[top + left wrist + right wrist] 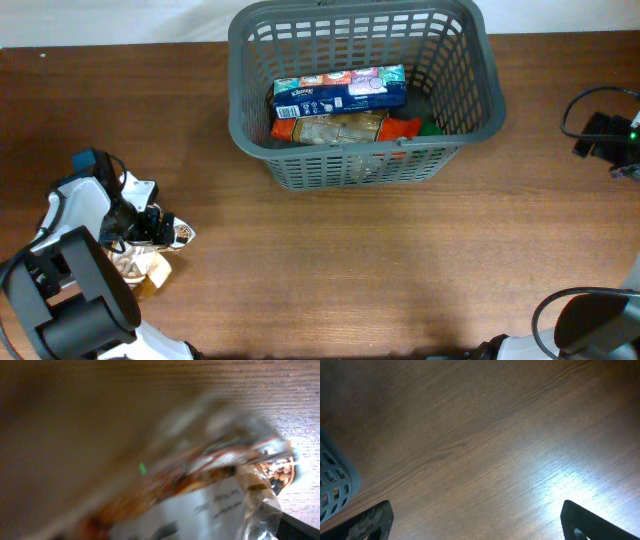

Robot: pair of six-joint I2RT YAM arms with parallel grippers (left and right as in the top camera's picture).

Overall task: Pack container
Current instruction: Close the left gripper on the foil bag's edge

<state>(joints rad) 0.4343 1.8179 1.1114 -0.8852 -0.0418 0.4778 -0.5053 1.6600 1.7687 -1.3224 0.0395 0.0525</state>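
The container (250, 120), a dark grey slotted basket, stands at the back centre of the table. Inside it lie a blue Kleenex box (340, 90) and orange and tan packets (345, 128). My left gripper (158, 228) is at the front left, open and low over a clear packet of nuts with a white label (150, 268). That packet (220, 505) fills the left wrist view, blurred and very close, with one dark fingertip (300, 529) at the lower right. My right gripper (477, 515) hangs open over bare wood, nothing between its fingers.
The right arm (605, 135) sits at the far right edge with a black cable looping beside it. A corner of the basket (335, 485) shows at the left of the right wrist view. A white wall runs behind the table's far edge.
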